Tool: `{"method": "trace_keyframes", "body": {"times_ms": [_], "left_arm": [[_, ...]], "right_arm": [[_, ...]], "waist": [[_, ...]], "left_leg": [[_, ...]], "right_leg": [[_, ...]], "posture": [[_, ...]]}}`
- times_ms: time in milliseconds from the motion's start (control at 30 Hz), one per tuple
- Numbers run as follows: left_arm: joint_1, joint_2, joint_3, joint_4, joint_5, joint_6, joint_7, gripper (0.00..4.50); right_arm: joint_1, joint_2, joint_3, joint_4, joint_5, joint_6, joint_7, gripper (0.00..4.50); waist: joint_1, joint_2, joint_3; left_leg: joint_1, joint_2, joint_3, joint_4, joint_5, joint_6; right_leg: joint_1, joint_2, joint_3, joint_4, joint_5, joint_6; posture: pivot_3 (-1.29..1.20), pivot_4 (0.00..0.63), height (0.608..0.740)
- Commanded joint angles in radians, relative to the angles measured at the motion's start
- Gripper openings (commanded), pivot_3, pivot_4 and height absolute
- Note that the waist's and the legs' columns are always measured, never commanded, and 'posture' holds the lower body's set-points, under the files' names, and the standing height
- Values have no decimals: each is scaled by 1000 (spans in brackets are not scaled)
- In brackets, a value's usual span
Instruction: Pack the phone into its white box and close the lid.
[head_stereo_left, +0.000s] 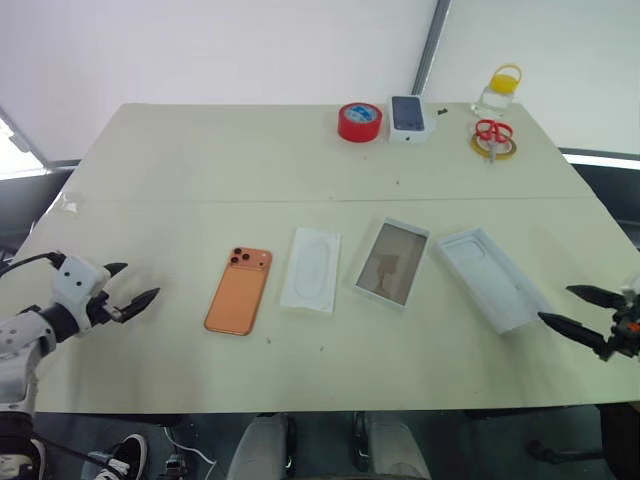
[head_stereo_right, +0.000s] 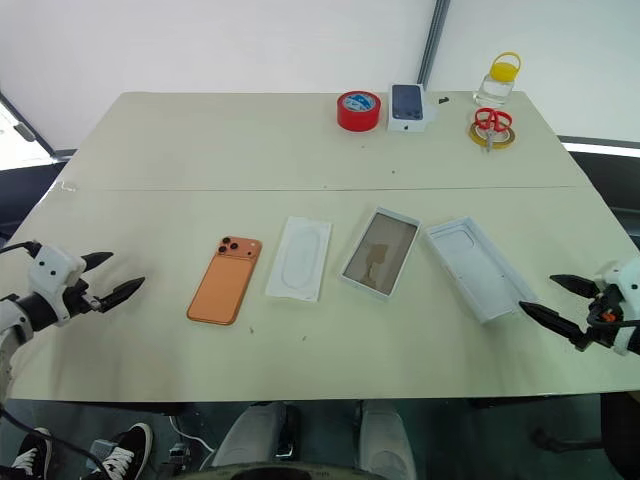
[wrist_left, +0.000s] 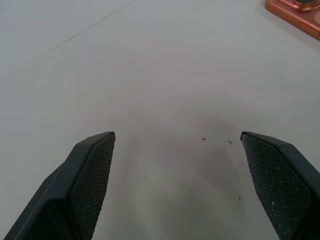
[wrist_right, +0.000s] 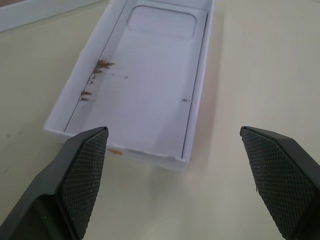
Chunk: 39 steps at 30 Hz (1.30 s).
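The orange phone (head_stereo_left: 240, 290) lies back up on the table, camera lenses at its far end; one corner (wrist_left: 296, 12) shows in the left wrist view. To its right sit a thin white sheet (head_stereo_left: 311, 269), then the white box (head_stereo_left: 392, 262) with a greyish-brown floor, then the lid (head_stereo_left: 490, 278) lying inside up. My left gripper (head_stereo_left: 132, 290) is open over bare table well left of the phone. My right gripper (head_stereo_left: 570, 308) is open just right of the lid's near end (wrist_right: 145, 90), empty.
At the table's far side stand a red tape roll (head_stereo_left: 360, 122), a small white box printed with a phone (head_stereo_left: 408, 118), red scissors on a yellow ring (head_stereo_left: 494, 136) and a clear jar with a yellow handle (head_stereo_left: 500, 92). A seam (head_stereo_left: 320, 200) crosses the tabletop.
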Motion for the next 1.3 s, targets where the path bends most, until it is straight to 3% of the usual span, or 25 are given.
{"method": "trace_keyframes", "body": {"times_ms": [33,467,900,1100,1300], "left_arm": [[-28,13,28,-15,-18,-20,2,4217],[-34,-2,33,-91,-77,-2,-69,4217],[-101,-15,-33,-92,62,-48,70,4217],[-147,-25,-74,-159,-2,166,39,4217],[-265,-144,-179,-269,-51,451,81,4217]], "right_arm": [[-7,-14,-35,-38,21,4,0,4415],[-64,13,21,-113,20,63,-22,4415],[-141,22,82,-132,10,72,-37,4415],[-147,10,131,-212,-6,86,-43,4415],[-241,31,240,-378,3,144,-74,4415]], "waist": [[0,0,0],[0,0,0],[0,1,1],[1,0,1],[-1,0,1]], "left_leg": [[0,0,0,0,0,0],[0,0,0,0,0,0],[-1,0,0,0,0,0],[-1,0,0,0,0,0],[-1,-2,0,1,0,0]], "right_leg": [[0,0,0,0,0,0],[0,0,0,0,0,0],[0,1,0,0,0,0],[0,2,0,0,0,0],[1,2,0,0,2,4]], "posture": [[0,150,740],[0,150,740],[0,150,740],[0,150,740],[0,150,740]]}}
